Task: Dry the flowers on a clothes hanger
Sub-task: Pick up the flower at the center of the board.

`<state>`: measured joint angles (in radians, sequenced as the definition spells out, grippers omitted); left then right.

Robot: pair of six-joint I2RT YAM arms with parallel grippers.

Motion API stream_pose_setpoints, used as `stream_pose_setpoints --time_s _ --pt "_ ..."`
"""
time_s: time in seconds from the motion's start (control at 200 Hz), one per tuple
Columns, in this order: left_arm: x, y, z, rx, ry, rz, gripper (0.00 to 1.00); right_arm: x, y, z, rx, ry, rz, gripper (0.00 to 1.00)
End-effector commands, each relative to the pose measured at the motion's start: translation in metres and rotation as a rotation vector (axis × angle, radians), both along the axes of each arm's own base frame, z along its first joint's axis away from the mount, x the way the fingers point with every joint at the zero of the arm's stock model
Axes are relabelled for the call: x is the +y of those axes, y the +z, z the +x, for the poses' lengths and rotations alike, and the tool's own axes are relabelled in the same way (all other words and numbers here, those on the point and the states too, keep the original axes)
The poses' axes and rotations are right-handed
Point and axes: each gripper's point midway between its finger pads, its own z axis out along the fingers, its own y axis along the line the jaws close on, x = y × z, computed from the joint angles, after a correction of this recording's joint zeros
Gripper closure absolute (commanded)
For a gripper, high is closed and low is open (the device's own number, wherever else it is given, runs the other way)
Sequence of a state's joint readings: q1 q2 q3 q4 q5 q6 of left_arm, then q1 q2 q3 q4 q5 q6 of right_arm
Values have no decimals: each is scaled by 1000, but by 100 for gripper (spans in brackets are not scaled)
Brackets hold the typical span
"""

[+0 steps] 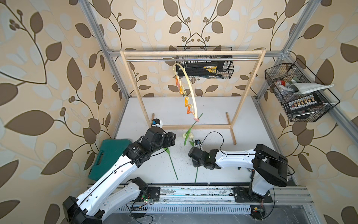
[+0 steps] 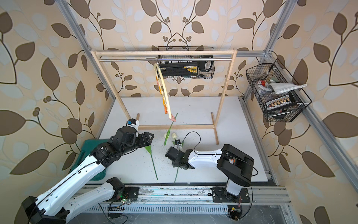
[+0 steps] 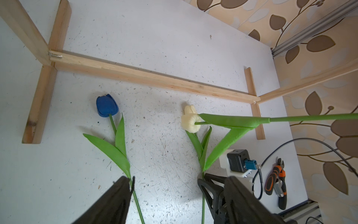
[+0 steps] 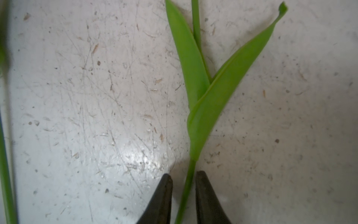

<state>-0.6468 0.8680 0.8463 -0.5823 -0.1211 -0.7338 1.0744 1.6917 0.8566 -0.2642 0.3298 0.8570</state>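
Left wrist shows seemingly three tulips [image 3: 107,105], one blue.

You've got wooden-framed rack [image 1: 245,93] with metal rod [image 1: 147,60] standing on white bench [image 1: 213,108]. Green tool case [image 1: 108,155] at bench's left edge. Two black wire baskets on walls: back basket [image 1: 231,72], right-side basket [image 1: 271,77]. Orange-handled pliers [image 3: 279,180] lying on bench.

My scratched white table [image 3: 164,38] carries the blue tulip [image 3: 107,105], a cream tulip [image 3: 195,143], the wooden rack's feet [image 3: 155,79] and orange-handled pliers [image 3: 276,182].
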Motion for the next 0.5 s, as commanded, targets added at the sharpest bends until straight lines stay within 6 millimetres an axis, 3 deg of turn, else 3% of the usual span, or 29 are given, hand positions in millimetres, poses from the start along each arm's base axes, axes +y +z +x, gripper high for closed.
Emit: stream_pose_setpoints --time_s 0.0,0.375,0.495 --pt "5 11 -4 -33 19 -58 22 -8 -18 -5 43 -7 -22 81" --pt "-9 19 -8 -21 -39 -110 25 -25 -21 -4 56 -75 0 93" --pt "-11 23 -9 -33 -52 -129 25 -29 -13 -2 38 -90 10 96"
